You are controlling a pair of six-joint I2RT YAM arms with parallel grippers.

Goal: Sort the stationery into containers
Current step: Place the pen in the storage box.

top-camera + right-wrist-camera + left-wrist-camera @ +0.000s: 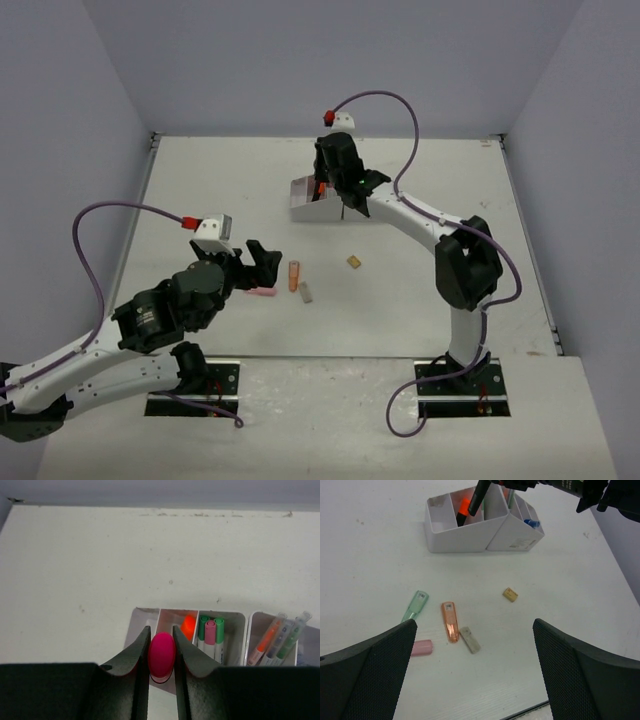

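Observation:
The white organiser box (302,205) stands at the far middle of the table. My right gripper (330,185) hangs over it, shut on a black highlighter with a pink end (161,657), upright over a left compartment of the organiser (144,616). The black barrel (479,495) slants down into the organiser (470,537). An orange-ended highlighter (188,625) and green and pink pens (211,630) stand in compartments. My left gripper (257,264) is open and empty, above loose pieces: green (415,605), orange (450,621), grey (470,639), pink (422,647) and tan (510,594).
Thin pens (279,640) fill a right-hand compartment, and a blue piece (531,523) sits in a low one. Grey walls enclose the table on three sides. The near table edge (530,710) lies nearer my arm bases than the loose pieces.

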